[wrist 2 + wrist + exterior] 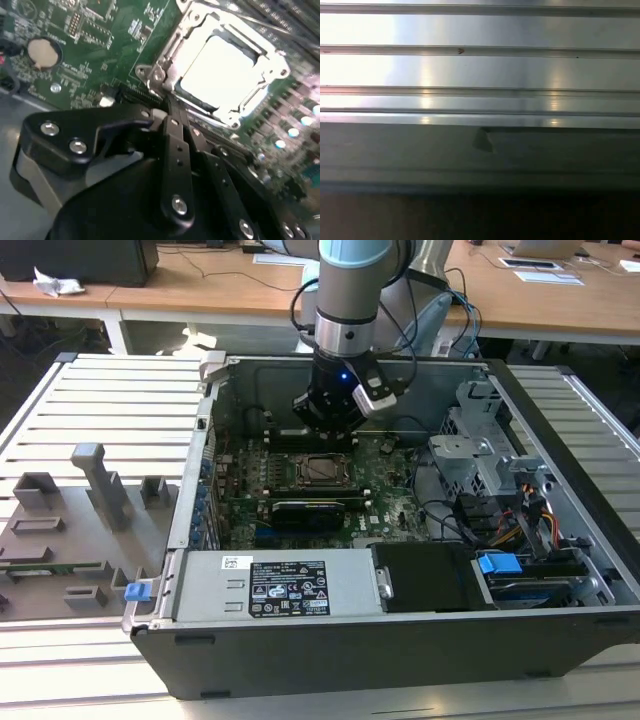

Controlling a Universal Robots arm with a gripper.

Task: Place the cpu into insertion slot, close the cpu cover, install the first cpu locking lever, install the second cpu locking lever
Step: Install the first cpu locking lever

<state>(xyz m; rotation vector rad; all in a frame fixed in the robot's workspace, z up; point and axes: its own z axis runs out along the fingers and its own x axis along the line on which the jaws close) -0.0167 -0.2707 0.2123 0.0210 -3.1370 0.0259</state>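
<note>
Over the insertion slot (324, 469), your pincer (167, 107) looks clenched beside the cpu cover (165, 65); slip and you'll scrape the board.

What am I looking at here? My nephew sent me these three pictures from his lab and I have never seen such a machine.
It is a robot arm working inside an opened desktop computer case that lies on a slatted metal table. The exterior view is taken by a camera off the arm; there the gripper, the arm's grasping tool, hangs over the green motherboard. The other two pictures come from cameras riding near the arm's wrist. In the second wrist view you look past the black gripper at the cpu, a flat silvery chip already lying in the insertion slot, with the cpu cover, a thin metal frame, around it. The gripper's tip sits right at the frame's edge. It seems to hold nothing. The first wrist view shows metal slats.
</note>
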